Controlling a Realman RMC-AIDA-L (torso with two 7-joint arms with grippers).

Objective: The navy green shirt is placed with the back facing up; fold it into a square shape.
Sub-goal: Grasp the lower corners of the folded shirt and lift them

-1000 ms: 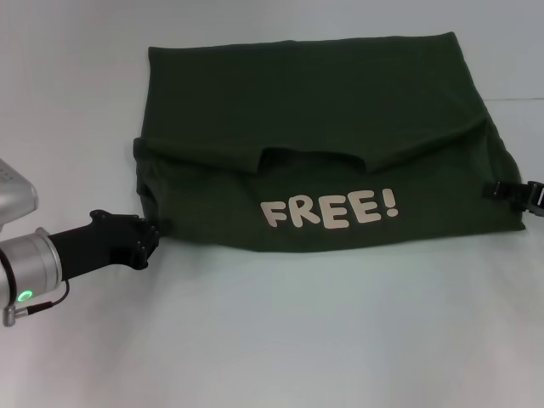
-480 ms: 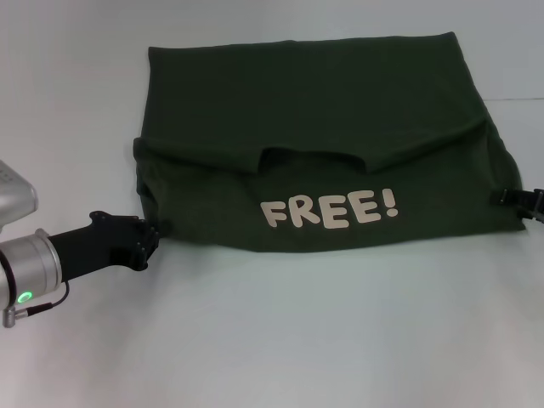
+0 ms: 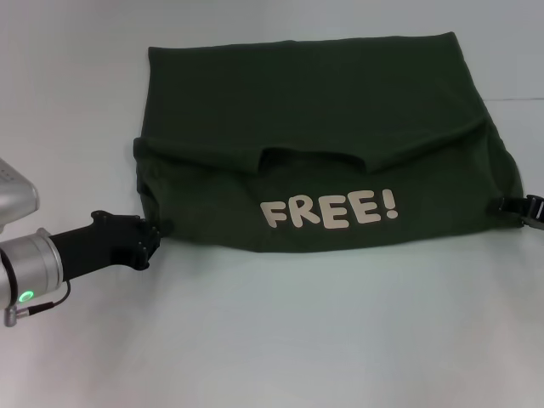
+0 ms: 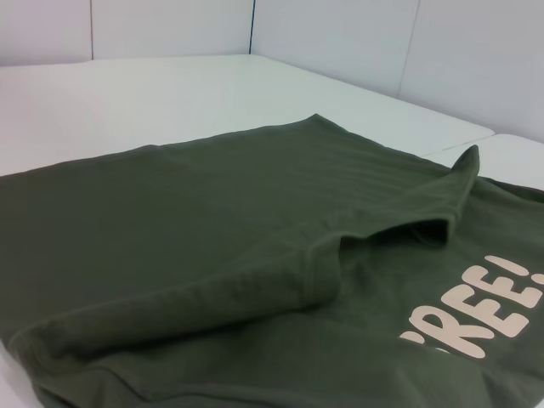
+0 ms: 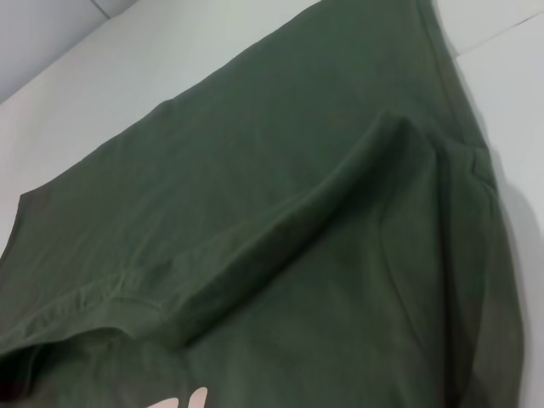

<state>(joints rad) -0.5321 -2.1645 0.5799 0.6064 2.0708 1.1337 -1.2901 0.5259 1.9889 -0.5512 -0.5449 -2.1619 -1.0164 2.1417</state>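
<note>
**Green shirt lies part-folded on the bench, a pincer at each lower corner**

From my remote station I see the navy green shirt (image 3: pixel 323 136) spread across the middle and far part of the white bench (image 3: pixel 280 340). The shirt is not plain: cream letters reading "FREE!" (image 3: pixel 329 210) show on the near layer, so the printed side is turned up there. The near part is doubled over the rest, and the collar opening (image 3: pixel 313 159) forms a shallow notch just above the lettering. The far hem runs straight; the near edge curves slightly toward me.

In the left wrist view the shirt (image 4: pixel 212 255) fills the lower frame, with a rolled fold of cloth across it and part of the lettering (image 4: pixel 484 310) at one side. The right wrist view shows the same fabric (image 5: pixel 255 212) close up, a raised crease running across it and a sliver of a cream letter at the frame's edge.

The left pincer (image 3: pixel 154 231) sits low on the bench, touching the shirt's near left corner; I cannot tell whether its fingers are spread or pressed on the cloth. The right pincer (image 3: pixel 520 208) shows only partly at the frame's right edge, just beside the near right corner; its grip is likewise not readable.
</note>
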